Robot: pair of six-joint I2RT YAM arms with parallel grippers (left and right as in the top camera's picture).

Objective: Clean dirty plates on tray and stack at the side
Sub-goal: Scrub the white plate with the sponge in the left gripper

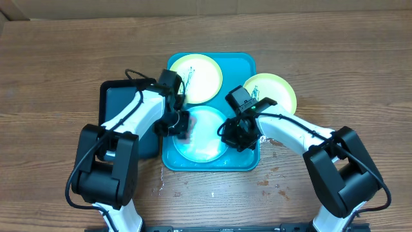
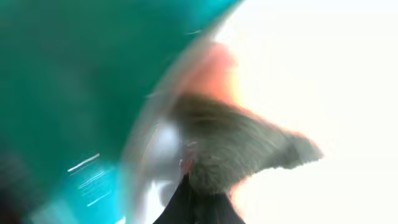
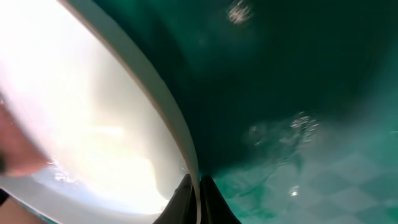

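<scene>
On the brown wooden table (image 1: 58,77), the large turquoise rectangular plastic tray (image 1: 244,161) lies in the middle, with the smaller black rectangular tray (image 1: 119,103) just beside it on the left. Two round flat plates lie inside the turquoise tray, the far plate (image 1: 203,76), white with a yellow-green rim, behind the near plate (image 1: 203,138). A third plate (image 1: 280,87) lies on the table at that tray's right edge.

Wood table (image 1: 58,64) w/ blue tray (image 1: 241,64), black tray (image 1: 112,96) L of it, 1 plate (image 1: 278,89) R.

Overhead looks straight down on the worktop (image 1: 51,64); both wrist views sit tight against one plate (image 1: 201,136) in the tray (image 1: 239,64).
</scene>
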